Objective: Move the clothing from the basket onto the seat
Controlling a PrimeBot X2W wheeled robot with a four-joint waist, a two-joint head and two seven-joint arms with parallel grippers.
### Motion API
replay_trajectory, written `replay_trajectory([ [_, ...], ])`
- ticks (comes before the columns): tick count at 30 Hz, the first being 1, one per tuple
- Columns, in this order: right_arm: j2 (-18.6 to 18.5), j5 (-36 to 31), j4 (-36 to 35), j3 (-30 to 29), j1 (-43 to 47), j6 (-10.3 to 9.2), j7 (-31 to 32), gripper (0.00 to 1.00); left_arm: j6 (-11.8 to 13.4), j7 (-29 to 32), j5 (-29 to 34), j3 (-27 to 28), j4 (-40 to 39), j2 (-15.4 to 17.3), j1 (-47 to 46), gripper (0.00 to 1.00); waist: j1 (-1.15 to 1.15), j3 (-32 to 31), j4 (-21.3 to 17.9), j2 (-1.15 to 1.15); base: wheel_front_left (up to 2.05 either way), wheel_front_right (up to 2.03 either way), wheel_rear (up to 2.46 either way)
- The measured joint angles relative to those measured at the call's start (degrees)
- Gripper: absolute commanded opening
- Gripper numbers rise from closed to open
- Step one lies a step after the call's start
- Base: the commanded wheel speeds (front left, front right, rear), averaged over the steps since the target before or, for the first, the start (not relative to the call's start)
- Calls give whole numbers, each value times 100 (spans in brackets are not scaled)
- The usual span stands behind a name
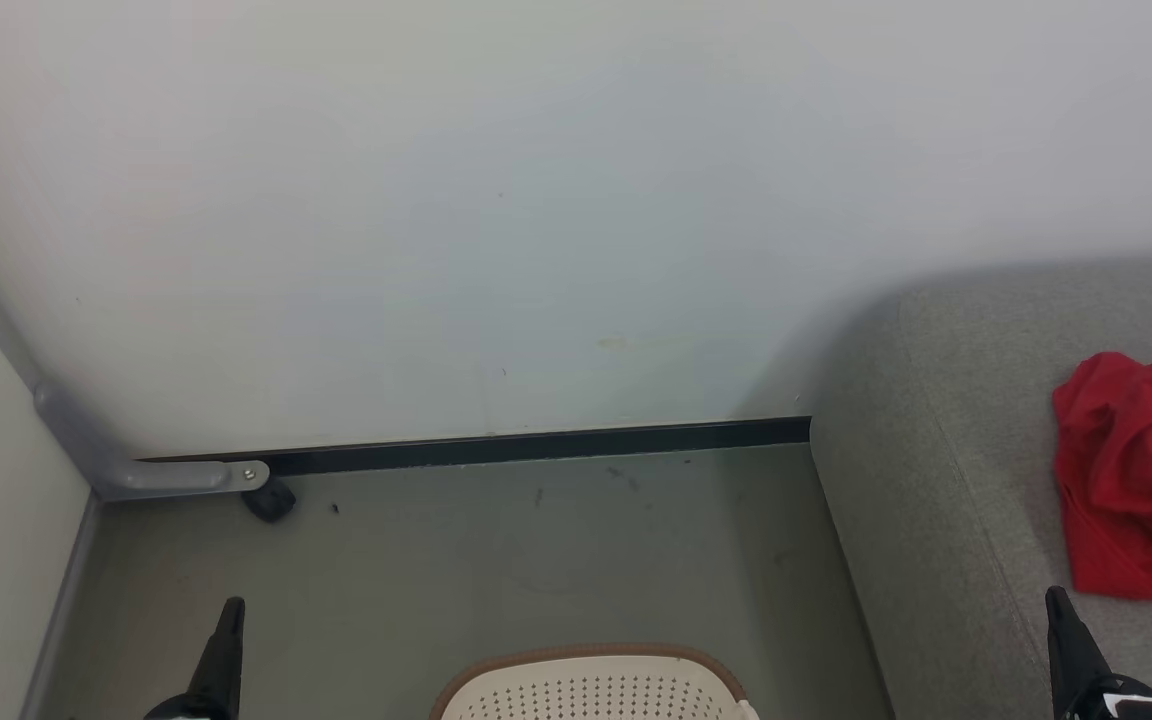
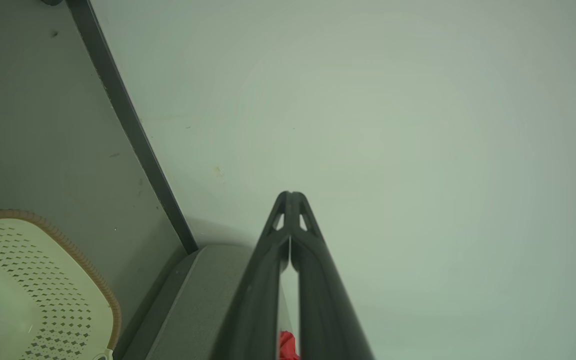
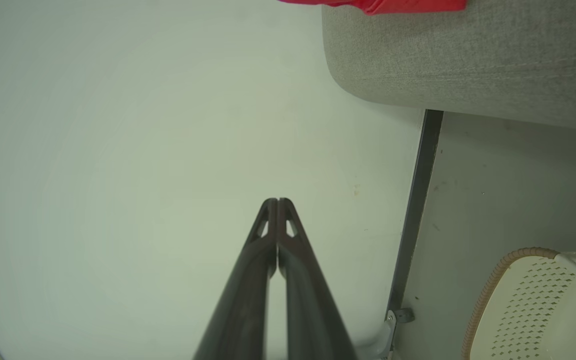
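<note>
Left gripper [image 1: 232, 604], right gripper [image 1: 1054, 593]: closed tight, empty. Spread wide before dipping into cream perforated plastic basket [image 1: 596, 692], possibly already emptied.

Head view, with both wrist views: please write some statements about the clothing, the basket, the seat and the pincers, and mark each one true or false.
1. The red clothing lies on the grey seat. True.
2. The basket stands on the seat. False: it stands on the floor, beside the seat.
3. The left pincer is shut and empty. True.
4. The right pincer grips the clothing. False: it is shut, with nothing between its fingers.
</note>
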Motion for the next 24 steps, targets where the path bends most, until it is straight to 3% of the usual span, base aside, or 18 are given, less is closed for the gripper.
replay_trajectory([
  [24, 0, 0, -1, 0, 0, 0, 0, 0, 0, 0, 0, 0, -1, 0, 0, 0, 0, 0, 0, 0, 0, 0, 0],
])
